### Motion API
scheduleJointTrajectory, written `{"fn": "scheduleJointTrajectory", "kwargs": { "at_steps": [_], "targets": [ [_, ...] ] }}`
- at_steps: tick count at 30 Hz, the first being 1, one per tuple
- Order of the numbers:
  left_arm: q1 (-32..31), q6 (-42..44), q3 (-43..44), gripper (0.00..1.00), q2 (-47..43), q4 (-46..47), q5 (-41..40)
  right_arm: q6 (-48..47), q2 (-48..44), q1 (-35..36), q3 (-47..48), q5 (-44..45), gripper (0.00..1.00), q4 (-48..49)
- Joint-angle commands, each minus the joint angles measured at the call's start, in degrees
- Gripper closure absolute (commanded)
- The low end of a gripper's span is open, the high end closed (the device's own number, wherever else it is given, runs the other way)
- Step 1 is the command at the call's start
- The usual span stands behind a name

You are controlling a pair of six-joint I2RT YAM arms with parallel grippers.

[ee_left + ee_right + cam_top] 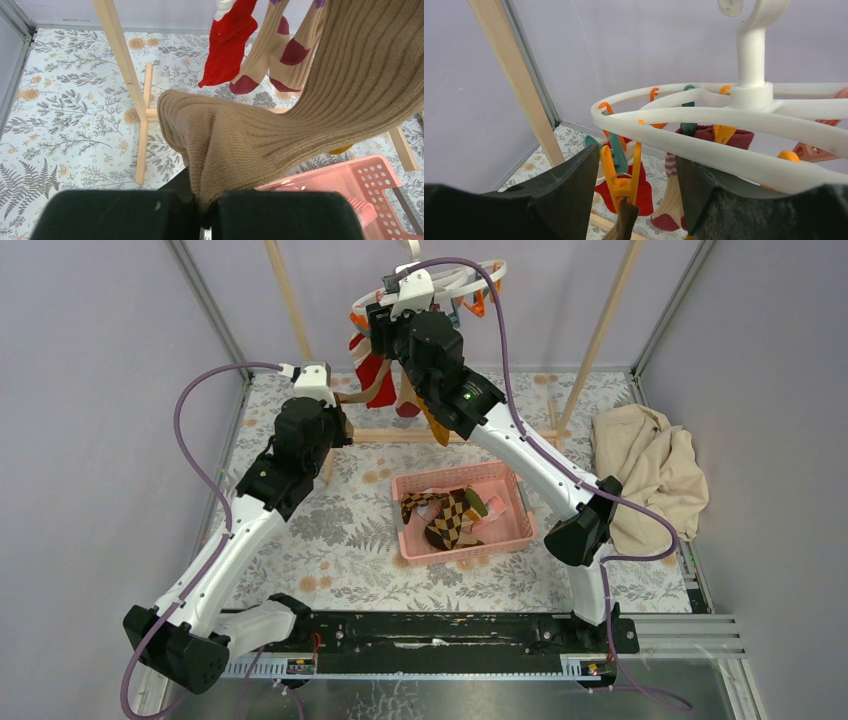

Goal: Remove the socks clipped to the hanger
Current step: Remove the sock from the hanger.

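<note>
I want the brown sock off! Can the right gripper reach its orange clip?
Probably yes: the right gripper is open with the orange clip between its fingers, nothing blocking.

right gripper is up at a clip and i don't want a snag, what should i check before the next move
1. Left gripper shut on the brown sock: ok.
2. Right gripper open, with a finger on each side of the orange clip: ok.
3. That clip holds the brown sock: ok, brown fabric hangs from it.
4. Fingers clear of the hanger ring: cannot tell, the ring passes close above them.
5. Pink basket below, with room left: ok.
</note>
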Motion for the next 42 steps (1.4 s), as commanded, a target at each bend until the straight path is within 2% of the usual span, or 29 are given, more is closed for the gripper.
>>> {"fn": "scheduleJointTrajectory", "kwargs": {
  "at_steps": [1, 23, 29, 35, 39, 42],
  "targets": [
    [0.3, 0.9, 1.1, 1.0, -0.1, 0.9, -0.1, 0.5, -0.7, 0.2, 0.8, 1.2, 0.35, 1.6],
    [0.4, 1.3, 0.5, 1.0, -0.5, 1.2, -0.1, 2.0, 1.3, 0.6, 2.1, -0.2, 0.37, 1.3],
    [0.4, 1.4, 0.4, 1.0, -0.4, 1.3, 0.0, 1.4, 2.3, 0.6, 3.7, 0.0, 0.41, 1.5],
    [0.5, 1.4, 0.3, 1.0, -0.4, 1.3, 0.0, 0.9, 2.1, 0.5, 3.4, -0.3, 0.62, 1.8],
    [0.5, 1.4, 0.1, 1.0, -0.4, 1.3, 0.0, 0.6, 1.1, 0.6, 1.9, -0.2, 0.9, 2.3],
    [0.6, 1.3, 0.0, 1.0, -0.4, 1.3, -0.1, 0.5, 1.0, 0.5, 1.7, -0.2, 1.0, 2.3]
  ]
}}
